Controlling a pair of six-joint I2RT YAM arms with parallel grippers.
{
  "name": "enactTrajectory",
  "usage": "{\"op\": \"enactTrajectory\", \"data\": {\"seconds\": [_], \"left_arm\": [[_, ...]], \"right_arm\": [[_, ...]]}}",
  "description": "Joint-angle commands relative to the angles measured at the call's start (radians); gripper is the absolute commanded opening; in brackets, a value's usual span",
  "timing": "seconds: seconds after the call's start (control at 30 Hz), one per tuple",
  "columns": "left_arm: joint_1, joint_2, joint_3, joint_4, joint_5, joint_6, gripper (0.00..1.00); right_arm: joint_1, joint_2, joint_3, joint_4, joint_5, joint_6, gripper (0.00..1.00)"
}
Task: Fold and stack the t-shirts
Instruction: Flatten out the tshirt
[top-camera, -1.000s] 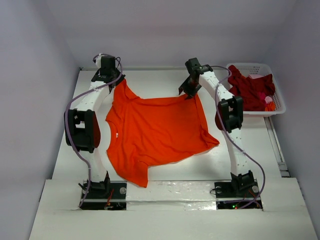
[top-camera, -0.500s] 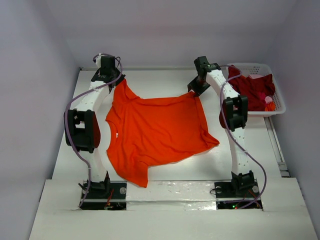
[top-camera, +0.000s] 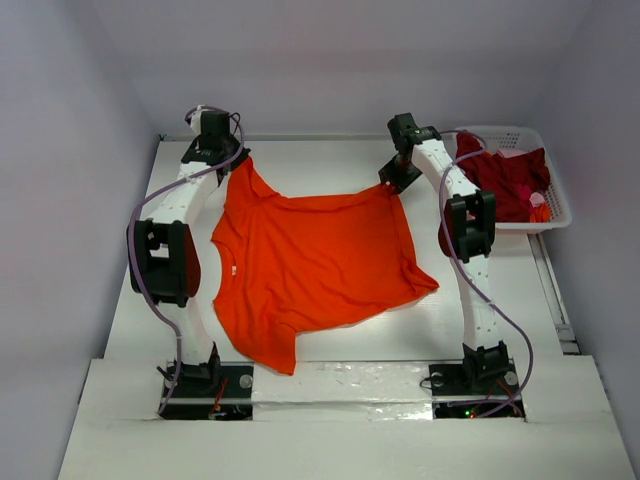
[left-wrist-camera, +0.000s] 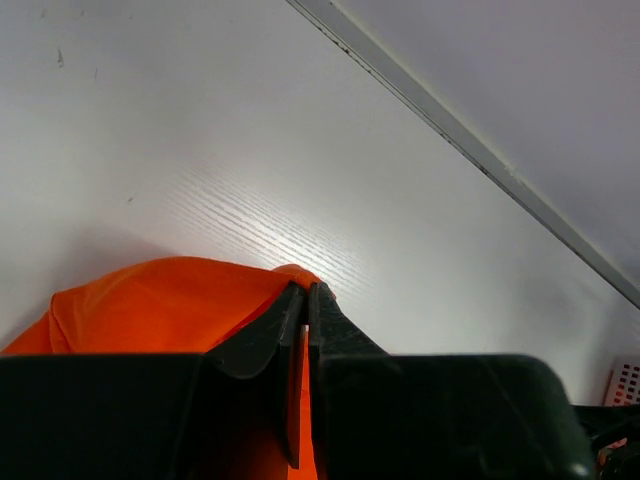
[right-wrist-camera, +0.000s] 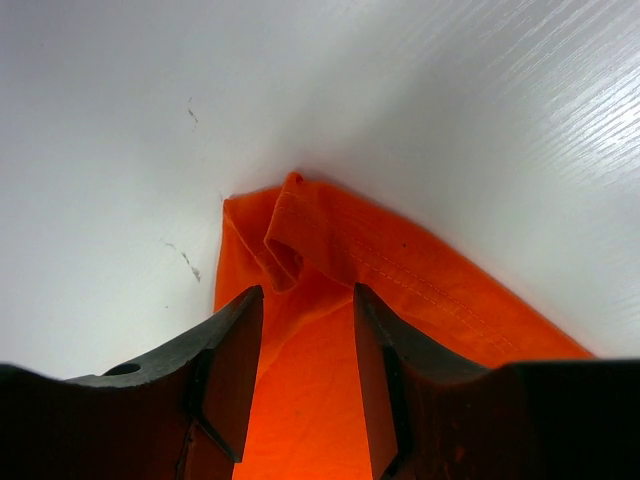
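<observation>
The bright orange t-shirt (top-camera: 310, 260) lies spread on the white table between the two arms. My left gripper (top-camera: 237, 160) is at its far left corner. In the left wrist view that gripper (left-wrist-camera: 306, 288) is shut on the orange hem (left-wrist-camera: 150, 310), with cloth pinched between the black fingers. My right gripper (top-camera: 388, 185) is at the far right corner of the shirt. In the right wrist view it (right-wrist-camera: 306, 290) stands open, and the curled orange corner (right-wrist-camera: 285, 250) lies just beyond its tips. The dark crimson t-shirt (top-camera: 505, 180) sits crumpled in the basket.
A white lattice basket (top-camera: 561, 212) stands at the far right of the table, beside the right arm. The table's back edge and wall run just behind both grippers (left-wrist-camera: 470, 155). One sleeve of the orange shirt hangs toward the near edge (top-camera: 270, 350).
My right gripper has shifted right to the shirt's far right corner, which now lies a little further right. The left gripper has kept its hold without moving.
</observation>
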Motion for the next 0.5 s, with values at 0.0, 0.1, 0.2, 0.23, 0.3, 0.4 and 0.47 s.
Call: {"op": "enactTrajectory", "data": {"seconds": [0.0,0.1,0.2,0.23,0.3,0.4,0.47], "left_arm": [[-0.005,-0.072,0.025,0.017,0.007,0.002,0.0],[-0.005,-0.072,0.024,0.017,0.008,0.002,0.0],[-0.005,-0.07,0.021,0.018,0.01,0.002,0.0],[-0.005,-0.07,0.019,0.021,0.01,0.0,0.0],[-0.005,-0.07,0.016,0.024,0.011,0.0,0.0],[-0.005,-0.07,0.013,0.026,0.013,-0.003,0.0],[-0.005,-0.07,0.012,0.029,0.014,-0.006,0.0]], "right_arm": [[0.007,-0.031,0.007,-0.006,0.029,0.009,0.46],[0.007,-0.024,0.008,0.0,0.021,0.003,0.46],[0.007,-0.02,0.005,-0.001,0.016,-0.001,0.45],[0.007,-0.022,0.0,0.003,0.015,-0.003,0.45],[0.007,-0.023,-0.001,0.006,0.012,-0.005,0.45],[0.007,-0.023,-0.001,0.02,-0.004,-0.008,0.45],[0.007,-0.023,-0.006,0.029,-0.026,-0.006,0.45]]}}
